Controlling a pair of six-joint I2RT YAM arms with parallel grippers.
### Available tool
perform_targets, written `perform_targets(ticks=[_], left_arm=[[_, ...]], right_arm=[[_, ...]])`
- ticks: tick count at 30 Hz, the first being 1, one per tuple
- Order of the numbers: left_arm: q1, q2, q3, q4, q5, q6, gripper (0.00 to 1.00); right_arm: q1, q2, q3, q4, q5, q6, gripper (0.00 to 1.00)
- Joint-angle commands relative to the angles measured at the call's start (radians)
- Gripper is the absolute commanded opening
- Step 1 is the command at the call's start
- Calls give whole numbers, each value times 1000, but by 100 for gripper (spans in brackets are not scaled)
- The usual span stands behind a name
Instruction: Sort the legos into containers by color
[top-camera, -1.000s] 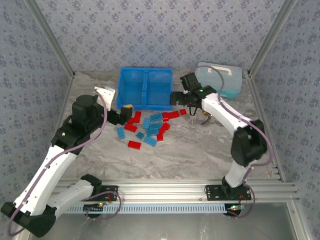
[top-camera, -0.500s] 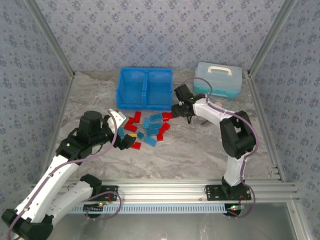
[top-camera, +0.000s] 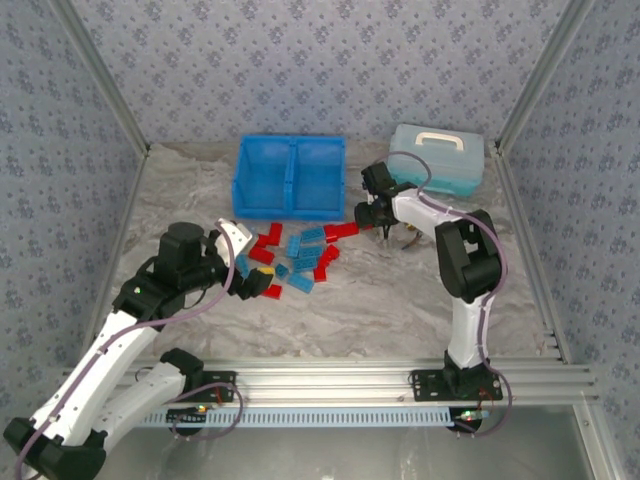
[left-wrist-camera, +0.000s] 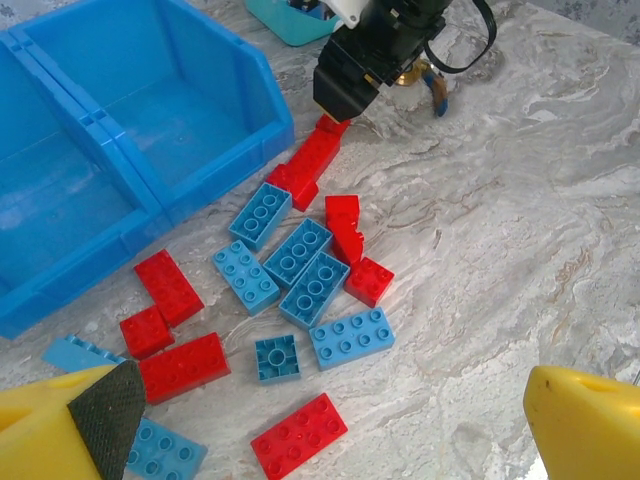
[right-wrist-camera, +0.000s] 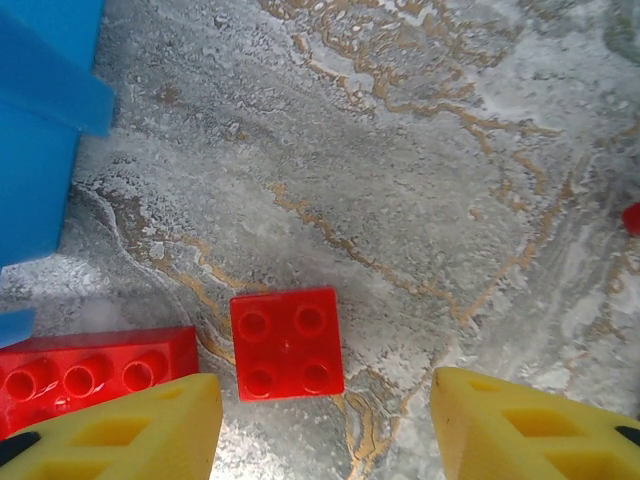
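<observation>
Right tool (right-wrist-camera: 322, 405) shifted right, spread over two red legos (right-wrist-camera: 287, 342).

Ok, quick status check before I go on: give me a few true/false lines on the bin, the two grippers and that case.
1. Both compartments of the blue bin have nothing in them. True.
2. The right gripper is shut on a red brick. False: its fingers are apart, and the red square brick lies loose on the table just ahead of them.
3. The left gripper is open above the scattered bricks. True.
4. The pale blue case sits to the left of the bin. False: it sits to the right of it, at the far side of the table.
</observation>
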Motion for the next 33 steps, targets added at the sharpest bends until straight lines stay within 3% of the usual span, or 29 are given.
perform_targets(ticks=[1, 10, 22, 26, 30, 33], left_arm=[[-6, -8, -5, 15, 8, 19, 99], [-6, 2, -4, 3, -9, 27, 99], [-6, -5, -9, 6, 7, 29, 99], [-6, -6, -10, 3, 5, 30, 99], [-6, -12, -10, 4, 5, 28, 99], [-6, -14, -12, 7, 3, 26, 99]], right_arm=[[-8, 37, 52, -36, -19, -19, 59], [1, 115, 106, -90, -25, -22, 59], [-1, 150, 114, -190, 5, 8, 46], [-15, 144, 107, -201, -8, 28, 46], [-21, 147, 98, -202, -31, 7, 55], [-22, 146, 88, -213, -29, -1, 48]])
